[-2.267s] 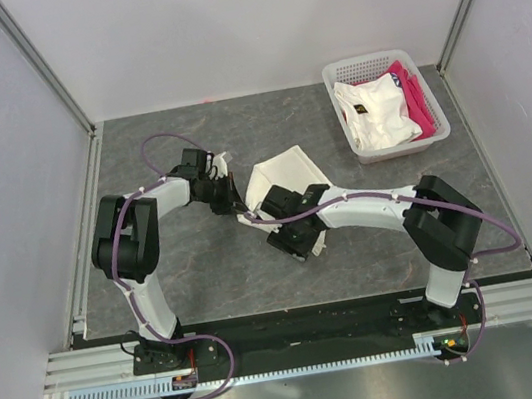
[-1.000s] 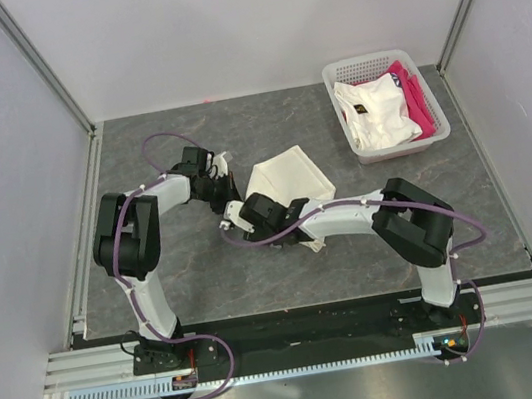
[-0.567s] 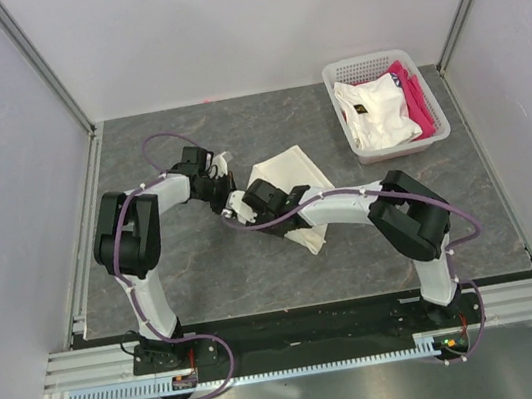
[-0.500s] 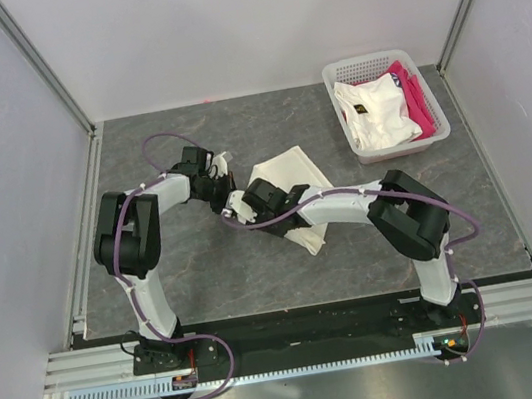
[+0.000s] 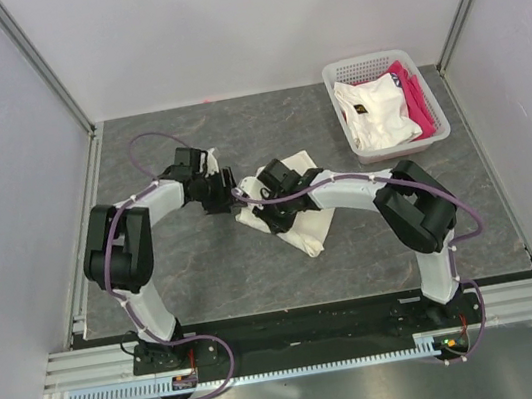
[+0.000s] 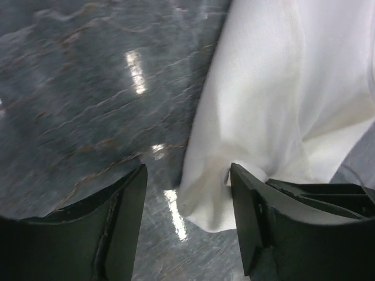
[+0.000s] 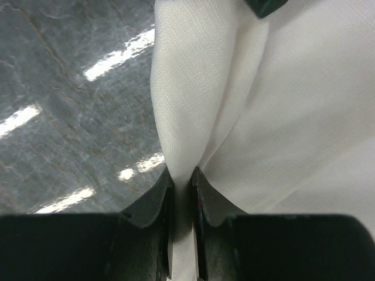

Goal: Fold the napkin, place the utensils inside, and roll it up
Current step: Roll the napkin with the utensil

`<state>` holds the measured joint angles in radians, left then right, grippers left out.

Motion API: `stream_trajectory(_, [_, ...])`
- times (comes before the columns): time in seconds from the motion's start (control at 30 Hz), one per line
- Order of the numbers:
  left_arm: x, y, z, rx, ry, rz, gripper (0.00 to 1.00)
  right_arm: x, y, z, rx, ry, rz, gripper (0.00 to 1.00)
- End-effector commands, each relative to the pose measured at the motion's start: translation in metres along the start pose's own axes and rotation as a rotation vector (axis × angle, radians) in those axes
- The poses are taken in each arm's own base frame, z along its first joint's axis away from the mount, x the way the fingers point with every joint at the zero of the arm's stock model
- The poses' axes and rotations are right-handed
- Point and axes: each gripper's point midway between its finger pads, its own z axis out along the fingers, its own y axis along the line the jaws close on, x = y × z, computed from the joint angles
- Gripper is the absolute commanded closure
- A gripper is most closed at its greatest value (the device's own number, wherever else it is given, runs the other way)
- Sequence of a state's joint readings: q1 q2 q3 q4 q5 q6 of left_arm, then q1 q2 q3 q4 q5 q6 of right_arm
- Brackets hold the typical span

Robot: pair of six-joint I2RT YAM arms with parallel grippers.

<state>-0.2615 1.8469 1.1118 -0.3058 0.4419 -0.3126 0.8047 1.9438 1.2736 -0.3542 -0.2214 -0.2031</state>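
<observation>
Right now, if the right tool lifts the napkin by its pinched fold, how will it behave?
Probably floppy: the napkin creases where the right tool pinches it, so it would likely drape. It looks thin and light; pushed, it would probably wrinkle, not slide.

So the table (image 5: 187,273) is a dark grey slab with that marbled stone look, paler veins running through it — glossy enough to throw back the lights in both wrist views. Directly on it: the cream-white napkin (image 5: 307,235), bunched in soft folds around the middle, and a white slotted basket (image 5: 370,58) well apart, in the far right corner.
</observation>
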Motion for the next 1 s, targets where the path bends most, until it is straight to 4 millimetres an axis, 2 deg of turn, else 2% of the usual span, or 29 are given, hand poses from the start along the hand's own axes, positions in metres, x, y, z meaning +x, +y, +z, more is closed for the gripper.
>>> stream_trajectory(0.0, [-0.012, 0.022, -0.016, -0.104, -0.136, -0.089, 0.3, 0.058, 0.054, 0.005, -0.273, 0.16, 0.125, 0.94])
stream_trajectory(0.07, [-0.018, 0.021, -0.023, -0.101, -0.193, -0.108, 0.27, 0.059, 0.056, 0.006, -0.314, 0.148, 0.148, 0.95])
stream_trajectory(0.1, [-0.01, 0.027, -0.024, -0.119, -0.198, -0.123, 0.27, 0.058, 0.063, 0.005, -0.363, 0.137, 0.161, 0.95])
stream_trajectory(0.17, [-0.02, 0.019, -0.035, -0.085, -0.284, -0.122, 0.24, 0.058, 0.064, 0.007, -0.396, 0.126, 0.187, 0.94])
stream_trajectory(0.2, [-0.007, 0.019, -0.033, -0.062, -0.273, -0.131, 0.23, 0.057, 0.069, 0.007, -0.433, 0.118, 0.195, 0.95])
stream_trajectory(0.23, [-0.02, 0.006, -0.042, -0.009, -0.347, -0.103, 0.21, 0.057, 0.069, 0.008, -0.447, 0.114, 0.203, 0.95])
stream_trajectory(0.27, [-0.018, 0.001, -0.043, 0.025, -0.358, -0.118, 0.2, 0.058, 0.07, 0.01, -0.463, 0.117, 0.215, 0.95])
stream_trajectory(0.3, [-0.002, -0.002, -0.04, 0.063, -0.332, -0.131, 0.2, 0.059, 0.07, 0.011, -0.475, 0.116, 0.222, 0.95])
stream_trajectory(0.37, [-0.002, -0.012, -0.045, 0.125, -0.363, -0.137, 0.19, 0.059, 0.07, 0.014, -0.507, 0.107, 0.241, 0.94])
stream_trajectory(0.4, [0.009, -0.013, -0.043, 0.15, -0.34, -0.144, 0.19, 0.059, 0.069, 0.015, -0.514, 0.105, 0.25, 0.94])
stream_trajectory(0.57, [0.035, -0.021, -0.036, 0.233, -0.269, -0.152, 0.2, 0.062, 0.063, 0.022, -0.537, 0.104, 0.28, 0.95])
stream_trajectory(0.77, [0.053, -0.015, -0.03, 0.22, -0.209, -0.175, 0.32, 0.062, 0.056, 0.026, -0.532, 0.101, 0.296, 0.94])
stream_trajectory(0.9, [0.06, -0.014, -0.027, 0.214, -0.17, -0.186, 0.48, 0.061, 0.051, 0.028, -0.518, 0.097, 0.3, 0.95])
stream_trajectory(0.97, [0.064, -0.013, -0.027, 0.213, -0.148, -0.191, 0.52, 0.061, 0.049, 0.029, -0.511, 0.098, 0.304, 0.95])
